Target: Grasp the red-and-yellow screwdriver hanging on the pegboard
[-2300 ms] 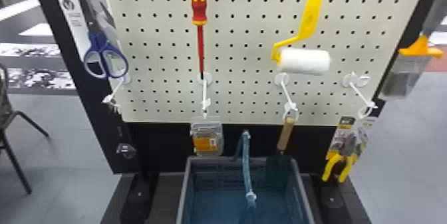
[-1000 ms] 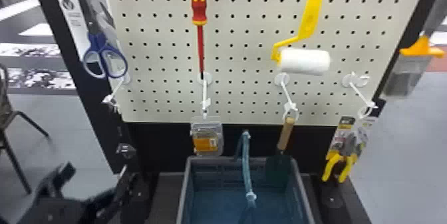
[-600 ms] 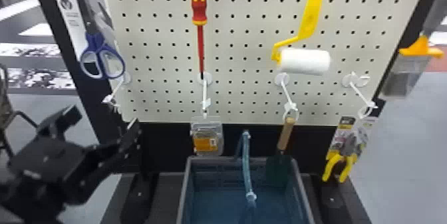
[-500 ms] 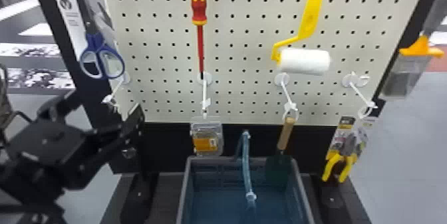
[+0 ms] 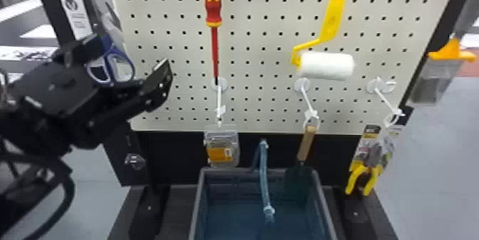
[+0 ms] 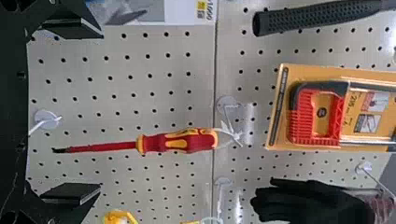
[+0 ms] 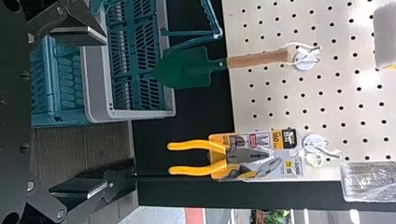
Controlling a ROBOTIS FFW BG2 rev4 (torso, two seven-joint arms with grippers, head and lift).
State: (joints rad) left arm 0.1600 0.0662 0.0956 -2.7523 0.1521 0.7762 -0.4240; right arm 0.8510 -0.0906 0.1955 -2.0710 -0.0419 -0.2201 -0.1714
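Left gripper (image 5: 132, 56) open, empty, fingers wide apart. Screwdriver (image 5: 213, 4) hangs handle-up on pegboard (image 5: 263, 8), just right of gripper in head view, untouched. Left wrist view: shaft appears between fingers, handle past fingertips. Right gripper (image 7: 119, 108) open, empty.

Bright light | wrist views: glare on pegboard (image 7: 371, 86) | crate (image 5: 325, 203) interior dim

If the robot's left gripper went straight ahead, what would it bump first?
Probably the red-and-yellow screwdriver: the left gripper looks roughly aimed at it, though depth is unclear.
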